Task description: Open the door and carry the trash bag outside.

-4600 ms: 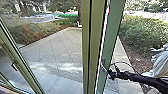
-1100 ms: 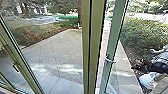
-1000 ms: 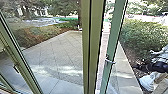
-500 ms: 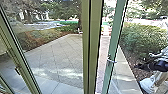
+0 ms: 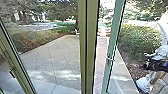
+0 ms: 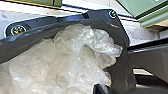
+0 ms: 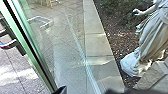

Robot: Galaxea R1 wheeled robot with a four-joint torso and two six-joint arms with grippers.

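- Left wrist view: I cannot tell if the left gripper is apart, together or clamped on something; its dark tip is at the clear crumpled plastic.
- Around this plastic is the dark trash bag, with its mouth open; it hides a part of the robot's base plate. I cannot tell if the bag is held.
- Head view: the right gripper is in front of the white statue. Also for this one I cannot tell if it is apart, together or clamped.
- Between the right gripper and the thick post stands the glass door, with green frame and metal handle. It is open, with a gap beside the post.
- Left of the post is another green frame, with a dark handle.
- Farther out, I see the paved yard and, to the right, a bush beside brown ground.
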